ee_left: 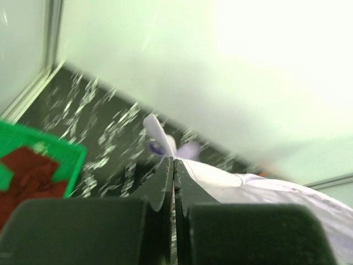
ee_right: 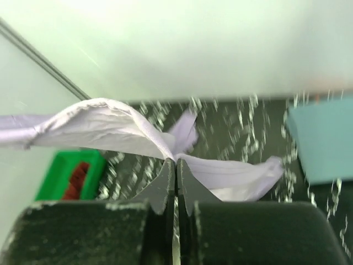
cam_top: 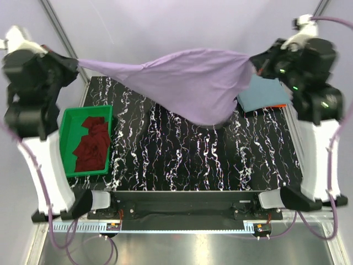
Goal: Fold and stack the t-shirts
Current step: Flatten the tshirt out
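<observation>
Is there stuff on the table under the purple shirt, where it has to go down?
Under the purple shirt the black table looks mostly bare. Only the folded teal shirt lies near its right end; the maroon shirt sits aside in the green tray.

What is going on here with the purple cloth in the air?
Both arms hold the lavender t-shirt spread in the air between them, the left claw shut on one end and the right claw on the other; its middle sags toward the table. The teal-blue t-shirt lies folded at the table's far right. The maroon t-shirt is crumpled in the green tray on the left.
</observation>
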`<state>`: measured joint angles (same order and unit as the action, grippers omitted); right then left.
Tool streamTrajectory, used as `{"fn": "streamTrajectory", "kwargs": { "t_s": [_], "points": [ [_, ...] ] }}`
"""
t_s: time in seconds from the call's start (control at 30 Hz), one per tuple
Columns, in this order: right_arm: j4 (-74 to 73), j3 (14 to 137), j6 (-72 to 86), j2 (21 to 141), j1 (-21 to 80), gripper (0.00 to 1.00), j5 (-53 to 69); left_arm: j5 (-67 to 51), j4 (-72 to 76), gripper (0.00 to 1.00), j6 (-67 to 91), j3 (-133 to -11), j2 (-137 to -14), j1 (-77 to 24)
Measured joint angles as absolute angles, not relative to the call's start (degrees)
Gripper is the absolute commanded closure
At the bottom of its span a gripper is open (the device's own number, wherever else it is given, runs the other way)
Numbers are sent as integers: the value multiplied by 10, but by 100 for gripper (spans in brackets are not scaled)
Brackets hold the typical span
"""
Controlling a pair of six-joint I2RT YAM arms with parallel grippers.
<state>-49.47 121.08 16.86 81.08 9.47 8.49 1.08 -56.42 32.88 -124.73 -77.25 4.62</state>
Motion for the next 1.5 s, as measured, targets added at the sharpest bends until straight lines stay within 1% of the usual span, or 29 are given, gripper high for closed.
{"fn": "streamTrajectory", "kwargs": {
  "t_s": [0.1,0.23,0.33,0.43,0.6,0.7,0.83,0.93,1.03,1.13,1.27,1.37,1.5],
  "points": [
    [-496,1225,166,740,95,100,89,1,-569,100,349,-1258,-701,46],
    [-497,1188,157,642,95,100,91,-5,-583,100,371,-1282,-636,46],
    [-498,1163,148,576,95,100,86,-4,-599,100,380,-1314,-614,46],
    [-498,1149,141,527,95,100,85,-3,-613,100,387,-1319,-594,46],
    [-498,1126,126,499,95,100,78,-3,-634,100,389,-1319,-590,47],
    [-498,1111,119,513,95,100,69,0,-638,100,383,-1322,-610,47],
    [-469,1075,115,560,95,100,71,2,-611,100,367,-1303,-660,47],
    [-427,1040,114,616,95,100,85,2,-581,100,355,-1268,-704,47],
    [-375,1032,114,698,95,100,105,3,-556,100,347,-1264,-771,47],
    [-355,1068,111,794,95,100,112,3,-543,100,347,-1285,-848,48],
    [-362,1180,102,906,95,100,118,2,-532,100,352,-1323,-912,51],
    [-364,1225,95,922,95,100,122,2,-526,100,359,-1324,-905,53],
    [-363,1228,86,879,95,100,123,2,-509,100,361,-1321,-854,53]
  ]
}}
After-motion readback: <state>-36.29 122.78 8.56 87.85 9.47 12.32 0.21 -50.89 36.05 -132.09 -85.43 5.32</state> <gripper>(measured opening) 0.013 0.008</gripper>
